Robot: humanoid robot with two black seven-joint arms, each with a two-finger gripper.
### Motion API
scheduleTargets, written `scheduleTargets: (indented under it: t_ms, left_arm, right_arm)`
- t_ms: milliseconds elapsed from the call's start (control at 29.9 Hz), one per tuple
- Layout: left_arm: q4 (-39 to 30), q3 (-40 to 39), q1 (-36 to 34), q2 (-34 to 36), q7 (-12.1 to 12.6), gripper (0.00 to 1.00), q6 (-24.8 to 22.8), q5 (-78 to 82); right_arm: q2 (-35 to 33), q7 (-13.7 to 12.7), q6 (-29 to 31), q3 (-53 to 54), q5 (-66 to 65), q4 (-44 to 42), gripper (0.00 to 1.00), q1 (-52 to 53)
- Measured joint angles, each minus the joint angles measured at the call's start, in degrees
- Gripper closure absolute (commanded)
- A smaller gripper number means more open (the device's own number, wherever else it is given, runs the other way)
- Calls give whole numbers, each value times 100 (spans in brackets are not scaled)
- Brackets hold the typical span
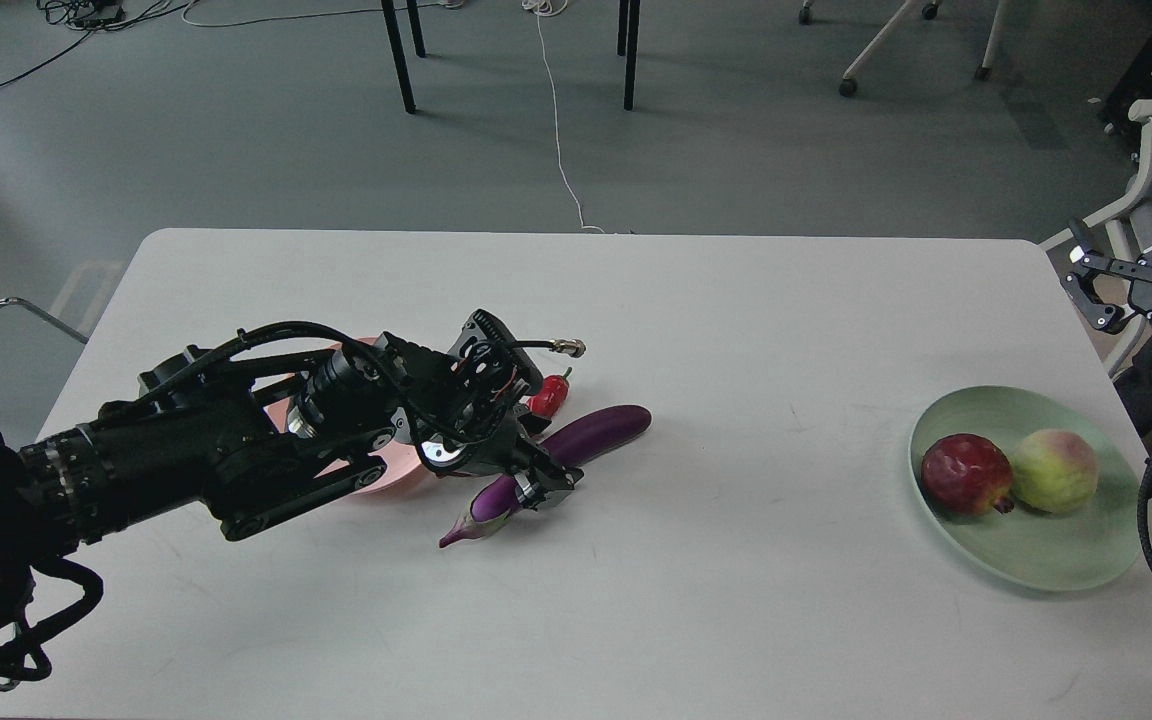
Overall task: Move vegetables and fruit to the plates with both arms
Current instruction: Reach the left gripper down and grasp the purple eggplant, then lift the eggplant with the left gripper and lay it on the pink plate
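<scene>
Green plate [1056, 560] out at 3 o'clock on the worktop [736, 320] has the pomegranate [966, 473] and peach [1054, 470] touching in it, left tool [536, 485] is clamped on the eggplant [591, 435] beside the pink plate [391, 478], chili [548, 395] just behind, right tool [1086, 285] spread wide at the edge.

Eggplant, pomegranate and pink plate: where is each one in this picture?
eggplant [601, 432], head view, on its glossy purple body right of the arm.
pomegranate [964, 472], head view, on the middle of its red skin.
pink plate [391, 478], head view, on the rim showing below the arm.
</scene>
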Motion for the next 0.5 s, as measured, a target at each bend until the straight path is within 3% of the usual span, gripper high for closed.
scheduleTargets:
  t_ms: [100, 301, 501]
  left_arm:
    - [0, -2, -3, -2, 11, 85, 0, -29]
    - [-122, -61, -81, 51, -6, 86, 0, -124]
    - [-1060, -252, -585, 901, -4, 85, -1, -1085]
  right_arm:
    - [-8, 0, 0, 14, 0, -5, 2, 0]
    - [-18, 0, 0, 21, 0, 2, 2, 6]
    - [-20, -4, 0, 95, -1, 14, 2, 10]
